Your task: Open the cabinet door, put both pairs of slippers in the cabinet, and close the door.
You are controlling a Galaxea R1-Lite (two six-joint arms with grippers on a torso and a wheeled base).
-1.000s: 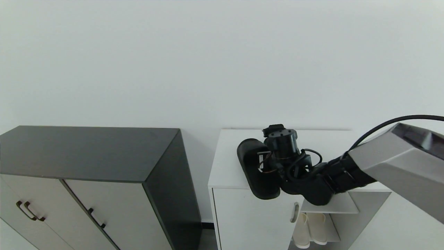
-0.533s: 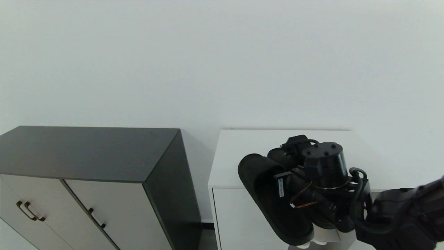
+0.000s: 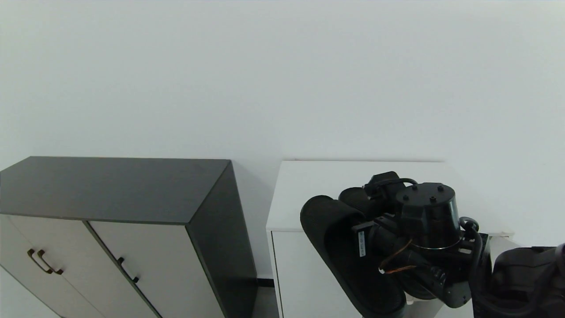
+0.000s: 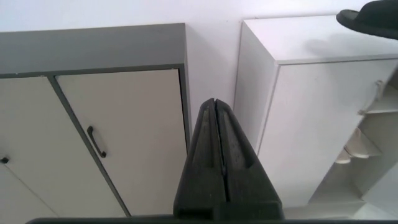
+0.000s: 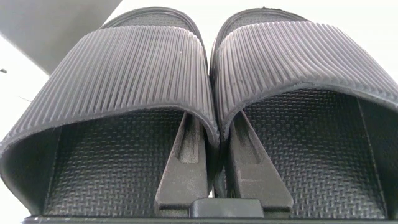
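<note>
Your black slippers (image 5: 143, 68) are ribbed across the straps, diamond-textured inside. The cabinet (image 3: 309, 190) is white, its neighbour (image 3: 110, 190) dark grey.

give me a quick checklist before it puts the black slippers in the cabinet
1. right gripper shut on black slippers, one finger inside each: ok
2. pair held together, side by side: ok
3. cabinet open, shelves showing: ok
4. white slippers already on a shelf inside: ok
5. room inside for the black pair: cannot tell
6. left gripper shut, empty, away from the cabinet: ok
</note>
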